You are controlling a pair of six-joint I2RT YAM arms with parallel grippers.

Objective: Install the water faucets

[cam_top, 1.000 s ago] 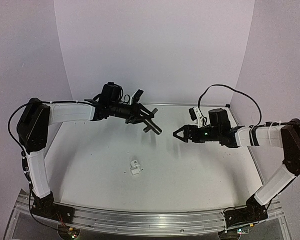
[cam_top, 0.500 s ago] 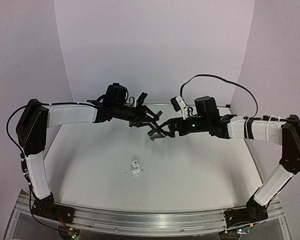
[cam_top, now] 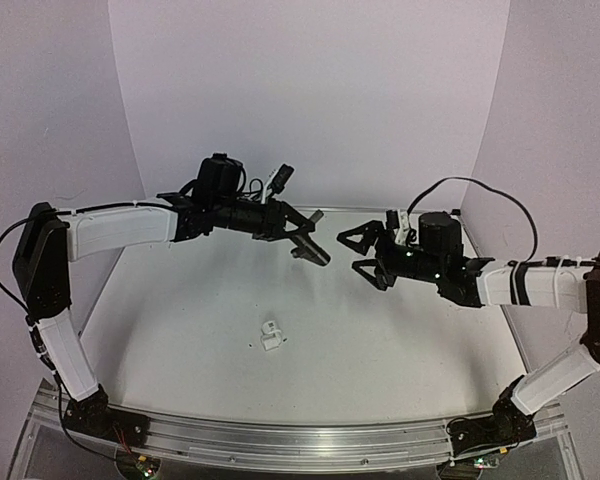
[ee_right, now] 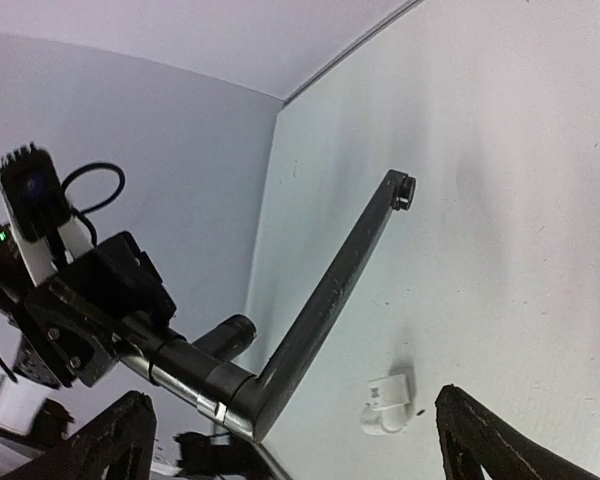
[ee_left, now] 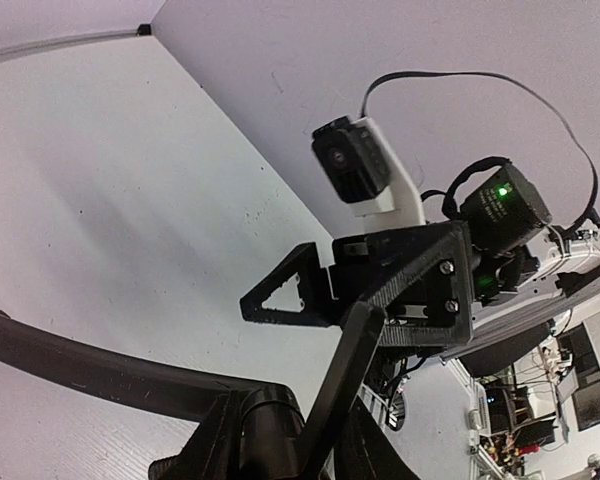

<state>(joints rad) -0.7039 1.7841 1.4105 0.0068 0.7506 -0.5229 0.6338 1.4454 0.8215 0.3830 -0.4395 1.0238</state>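
While the left hand (cam_top: 298,238) clamps the black spout (cam_top: 318,257) above the tabletop (cam_top: 410,340), the right hand (cam_top: 361,253) gapes wide nearby; the white fitting (cam_top: 271,337) lies on the tabletop, apart. The left wrist view shows the spout (ee_left: 342,375) gripped. In the right wrist view, the spout (ee_right: 330,290) is ahead and the fitting (ee_right: 388,395) is beyond it.

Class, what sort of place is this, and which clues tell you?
Probably a robotics lab: left arm and right arm bolted to a metal rail, a white table with backdrop walls, and monitors beyond it.

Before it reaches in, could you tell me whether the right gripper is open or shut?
Open: the right gripper has fingers spread wide, nothing between them.
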